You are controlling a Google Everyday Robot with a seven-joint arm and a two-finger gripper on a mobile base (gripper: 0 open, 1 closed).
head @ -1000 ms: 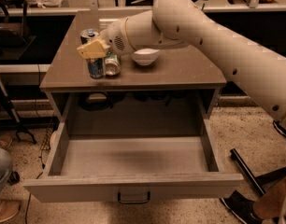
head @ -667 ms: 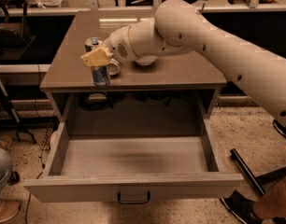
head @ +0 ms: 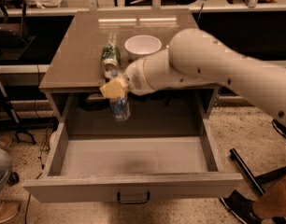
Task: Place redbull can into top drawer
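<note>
Above the far left part of the wide, shallow grey top drawer (head: 133, 155), which is standing open, the white arm's gripper (head: 114, 88) is gripping the slim silver-and-blue redbull can (head: 120, 110), its yellowish fingers (head: 110, 88) closed around the can's upper half. That can is hanging roughly upright just below the tabletop's near edge, clear of the drawer's floor. Farther back, on the grey-brown table (head: 77, 59), a green patterned can (head: 110, 55) is lying on its side just left of a round white bowl (head: 143, 45). A small dark handle (head: 133, 199) is sitting at the drawer front's centre.
</note>
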